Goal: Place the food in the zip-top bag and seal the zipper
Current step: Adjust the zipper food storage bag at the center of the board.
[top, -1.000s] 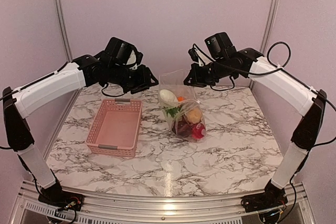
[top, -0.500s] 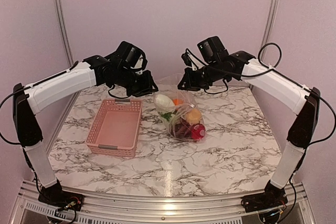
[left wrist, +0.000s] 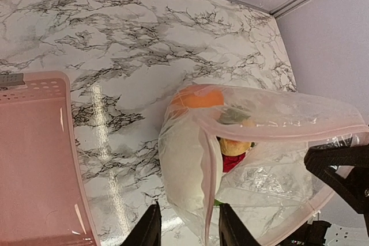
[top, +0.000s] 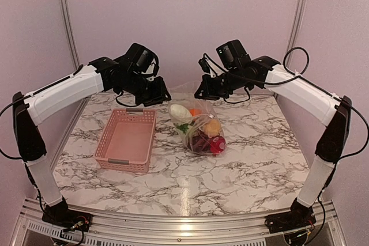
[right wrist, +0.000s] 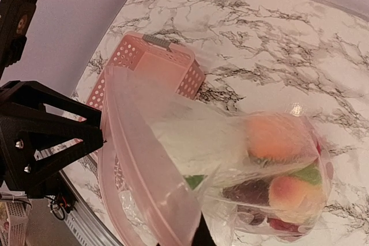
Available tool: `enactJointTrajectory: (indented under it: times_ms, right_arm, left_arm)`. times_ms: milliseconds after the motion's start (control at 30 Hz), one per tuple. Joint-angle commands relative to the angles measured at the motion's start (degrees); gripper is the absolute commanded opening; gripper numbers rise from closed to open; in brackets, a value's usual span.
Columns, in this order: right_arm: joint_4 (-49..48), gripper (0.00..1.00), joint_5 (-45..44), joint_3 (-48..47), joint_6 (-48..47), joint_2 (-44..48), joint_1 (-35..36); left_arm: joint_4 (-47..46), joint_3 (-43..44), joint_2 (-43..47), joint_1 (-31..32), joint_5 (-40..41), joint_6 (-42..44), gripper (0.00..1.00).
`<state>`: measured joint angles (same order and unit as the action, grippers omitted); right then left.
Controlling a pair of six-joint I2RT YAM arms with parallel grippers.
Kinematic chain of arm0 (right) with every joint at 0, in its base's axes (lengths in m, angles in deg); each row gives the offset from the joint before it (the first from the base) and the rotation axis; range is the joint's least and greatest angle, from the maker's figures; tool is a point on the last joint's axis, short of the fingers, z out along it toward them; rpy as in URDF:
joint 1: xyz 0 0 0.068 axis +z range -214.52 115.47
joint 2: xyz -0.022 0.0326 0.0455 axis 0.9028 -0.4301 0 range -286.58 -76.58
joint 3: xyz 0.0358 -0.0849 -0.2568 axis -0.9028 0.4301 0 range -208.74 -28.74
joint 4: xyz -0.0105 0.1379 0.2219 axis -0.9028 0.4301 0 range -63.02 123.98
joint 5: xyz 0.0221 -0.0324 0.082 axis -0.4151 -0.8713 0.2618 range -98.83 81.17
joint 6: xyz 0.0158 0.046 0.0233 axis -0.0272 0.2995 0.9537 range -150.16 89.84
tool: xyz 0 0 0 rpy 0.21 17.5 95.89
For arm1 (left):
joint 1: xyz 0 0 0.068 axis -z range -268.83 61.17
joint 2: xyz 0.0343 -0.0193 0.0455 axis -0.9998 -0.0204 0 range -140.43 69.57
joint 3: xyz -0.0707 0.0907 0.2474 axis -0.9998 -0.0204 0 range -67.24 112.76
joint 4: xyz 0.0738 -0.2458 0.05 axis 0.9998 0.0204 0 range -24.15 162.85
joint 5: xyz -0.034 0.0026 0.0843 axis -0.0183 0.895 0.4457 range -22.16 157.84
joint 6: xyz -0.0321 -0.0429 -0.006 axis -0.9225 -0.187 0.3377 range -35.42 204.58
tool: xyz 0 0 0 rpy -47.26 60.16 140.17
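**Robot test cell in a lab**

Two white-and-black robot arms [top: 57, 93] bolted to an aluminium rail [top: 173, 224] face a marble-patterned tabletop [top: 248, 165] boxed in by plain lilac wall panels [top: 184, 15] and aluminium posts [top: 64, 21]. The food on it is plastic toy produce [top: 203, 129].

The table [top: 259, 154] is white marble veined in dark grey. The basket [top: 127, 139] is pale pink, its walls patterned with a lattice of small holes. The zip-top bag [left wrist: 271, 182] is clear and glossy, its zipper [left wrist: 206, 171] a faintly pink strip. Colours show through it — a white radish [top: 180, 109] with green leaves [top: 185, 125], an orange piece [top: 196, 111], a yellow-orange fruit [top: 213, 126], a dark brown piece [top: 200, 140], a red piece [top: 218, 145]. The left arm [top: 60, 93] and right arm [top: 308, 93] are white with black joints; the walls [top: 184, 21] are pale lilac.
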<state>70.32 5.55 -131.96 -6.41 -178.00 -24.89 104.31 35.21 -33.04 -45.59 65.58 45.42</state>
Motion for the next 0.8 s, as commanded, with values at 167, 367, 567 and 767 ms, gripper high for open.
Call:
enactJointTrajectory:
  times_ms: [167, 367, 567, 767]
  right_arm:
    - [-0.45, 0.0, 1.29, -2.24, -0.34, -1.27, 0.62]
    - [2.19, 0.0, 1.86, -4.88, -0.92, -2.7, 1.36]
    - [12.05, 0.0, -3.63, -20.29, -1.26, -1.68, 3.51]
    - [10.98, 0.0, -2.77, -6.02, -2.83, 1.07, 2.13]
  left_arm:
    - [1.32, 2.22, -3.68, 0.35, -0.58, 1.41, 0.22]
    - [2.27, 6.21, -4.93, 0.32, -1.55, 1.33, 0.0]
    - [-2.28, 10.11, 3.01, 2.0, 1.71, -5.84, 0.0]
    - [-6.81, -1.38, 2.69, 0.57, -0.73, -8.02, 0.0]
